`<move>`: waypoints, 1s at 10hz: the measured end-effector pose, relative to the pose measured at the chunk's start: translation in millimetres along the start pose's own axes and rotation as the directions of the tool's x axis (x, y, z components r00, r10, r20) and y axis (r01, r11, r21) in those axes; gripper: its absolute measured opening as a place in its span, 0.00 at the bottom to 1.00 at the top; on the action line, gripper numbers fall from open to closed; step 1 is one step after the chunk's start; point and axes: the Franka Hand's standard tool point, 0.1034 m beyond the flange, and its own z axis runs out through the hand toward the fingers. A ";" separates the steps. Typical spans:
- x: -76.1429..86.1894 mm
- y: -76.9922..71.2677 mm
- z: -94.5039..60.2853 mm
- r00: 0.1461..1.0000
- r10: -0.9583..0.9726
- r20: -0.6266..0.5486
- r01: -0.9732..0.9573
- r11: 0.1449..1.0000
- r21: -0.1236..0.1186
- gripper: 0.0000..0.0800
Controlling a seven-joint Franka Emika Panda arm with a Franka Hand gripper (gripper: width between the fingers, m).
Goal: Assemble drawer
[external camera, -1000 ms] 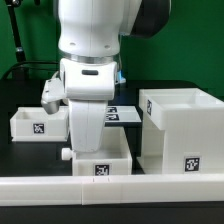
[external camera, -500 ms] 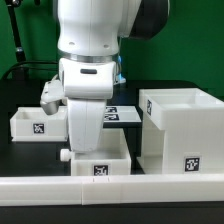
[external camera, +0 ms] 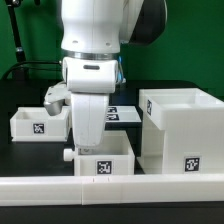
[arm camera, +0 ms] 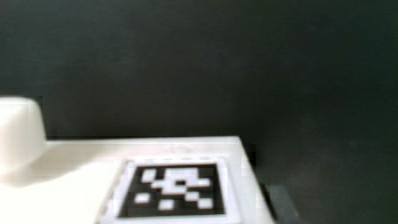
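The drawer lies in three white parts in the exterior view. The tall box shell (external camera: pixel 180 128) stands open-topped at the exterior view's right. One tray (external camera: pixel 38 123) sits at the left. A second tray (external camera: pixel 101 166), with its round knob (external camera: pixel 66 154) on the left side, sits at the front centre against the rail. My gripper (external camera: pixel 90 145) reaches straight down at this front tray. Its fingertips are hidden behind the tray wall. The wrist view shows a white tagged surface (arm camera: pixel 175 190) close below, with dark table beyond and no fingers visible.
A long low white border rail (external camera: pixel 150 186) runs across the front. The marker board (external camera: pixel 122 115) lies flat behind my arm, between the left tray and the box shell. A green backdrop stands behind the black table.
My arm has shifted slightly to the exterior view's right and a little higher over the front tray. The front tray has also shifted slightly right; the other drawer parts have not moved.
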 end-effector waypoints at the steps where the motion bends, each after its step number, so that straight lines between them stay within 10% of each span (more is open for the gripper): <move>1: 1.7 3.7 0.3 1.000 -0.001 -0.002 0.000 0.996 -0.090 0.06; 10: 12.5 -4.6 7.1 1.000 0.023 0.000 -0.023 0.997 -0.070 0.06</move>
